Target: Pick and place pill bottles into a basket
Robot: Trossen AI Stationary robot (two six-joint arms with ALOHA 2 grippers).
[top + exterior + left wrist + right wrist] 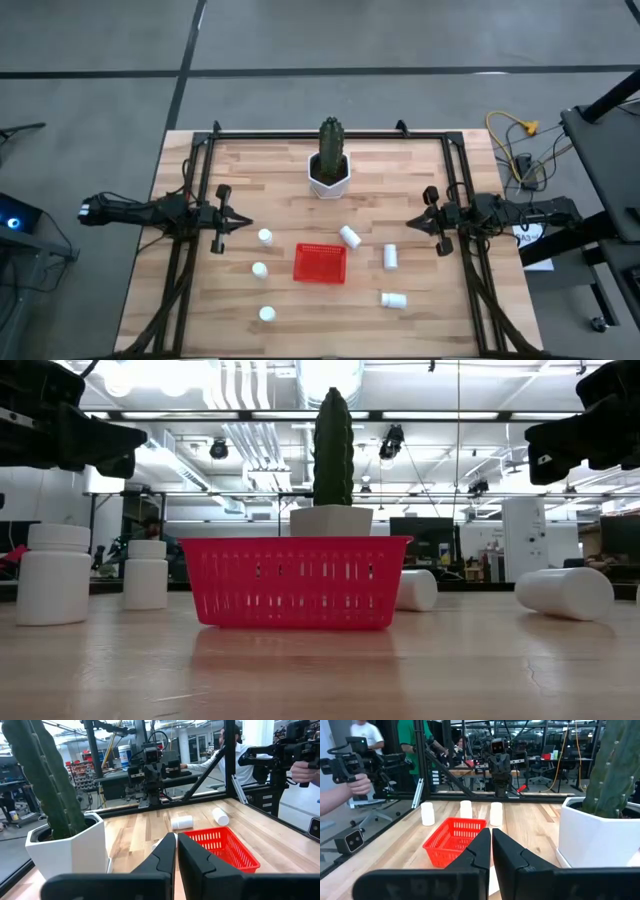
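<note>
Table [200, 290] (bottles [350, 236], basket [320, 263], pot [328, 178])

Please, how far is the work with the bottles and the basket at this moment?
Nothing is done yet: the red basket is empty. All six pill bottles lie or stand around it on the table. Nothing is in hand: the left tool and the right tool are shut and hold nothing. All six bottles remain.

The left gripper [176, 851] was closed, fingers together. Ahead lay the red basket [226, 847] on the table [130, 827], with two bottles [182, 822] on their sides beyond it. A cactus [45, 780] in a white pot [70, 850] stood beside the gripper.
</note>
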